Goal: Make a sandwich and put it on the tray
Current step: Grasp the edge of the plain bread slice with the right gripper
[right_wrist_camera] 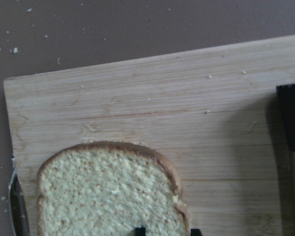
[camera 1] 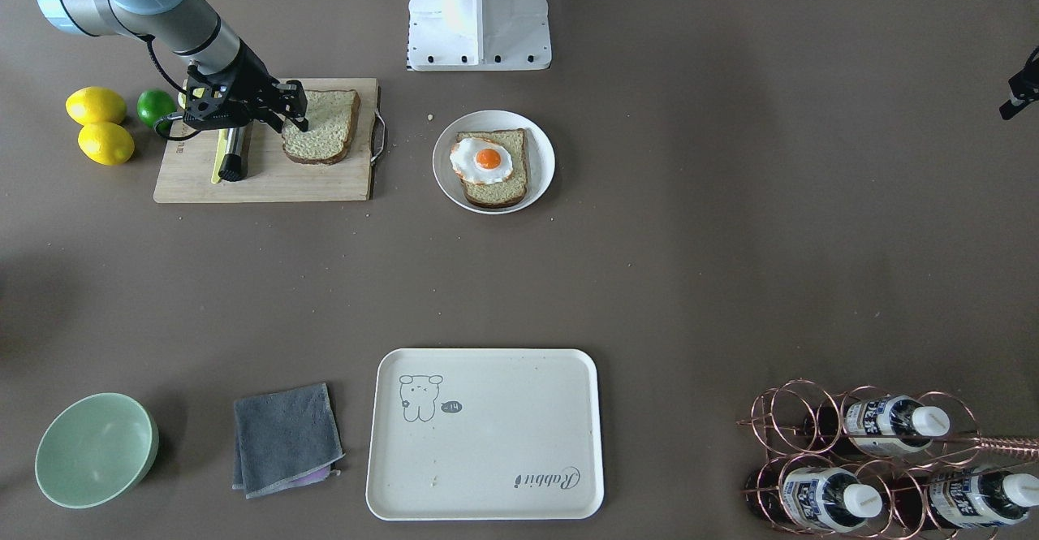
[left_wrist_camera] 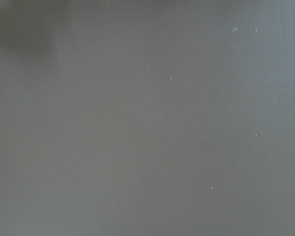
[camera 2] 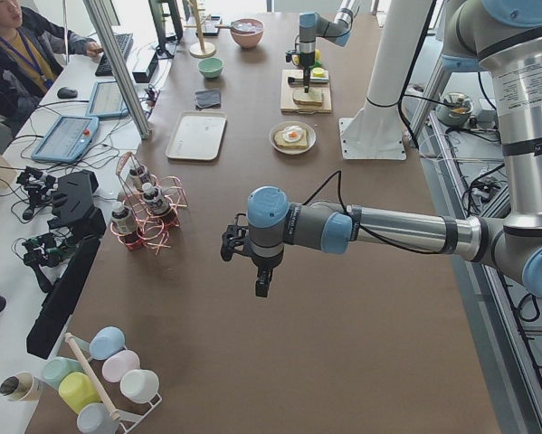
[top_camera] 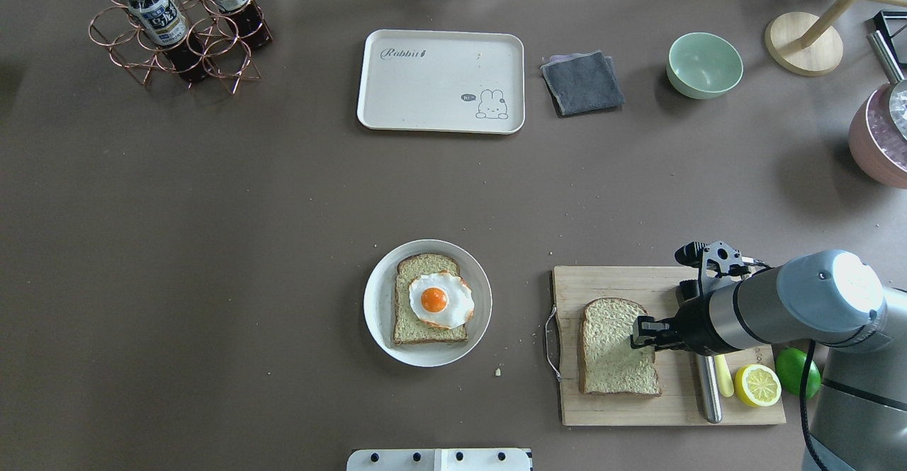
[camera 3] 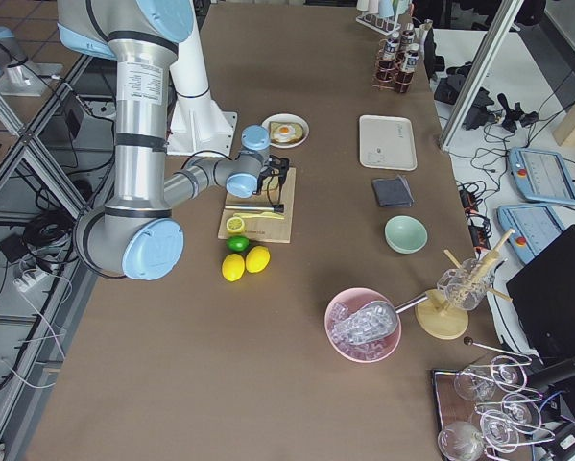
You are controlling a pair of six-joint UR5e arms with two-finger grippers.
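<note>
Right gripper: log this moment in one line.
right gripper: closing at bread slice on cutting board | egg: on second slice, plate | left gripper: away, state unclear

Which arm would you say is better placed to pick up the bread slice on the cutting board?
Right: the right gripper is at the bread slice; the left gripper hangs over bare table, far off.

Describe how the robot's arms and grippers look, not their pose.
Both arms are silver-grey tubes with light-blue joint caps: right arm, left arm. A black cable trails from each wrist. The right gripper is black, with an open-framed mount and slim fingers; the left gripper is black too.
</note>
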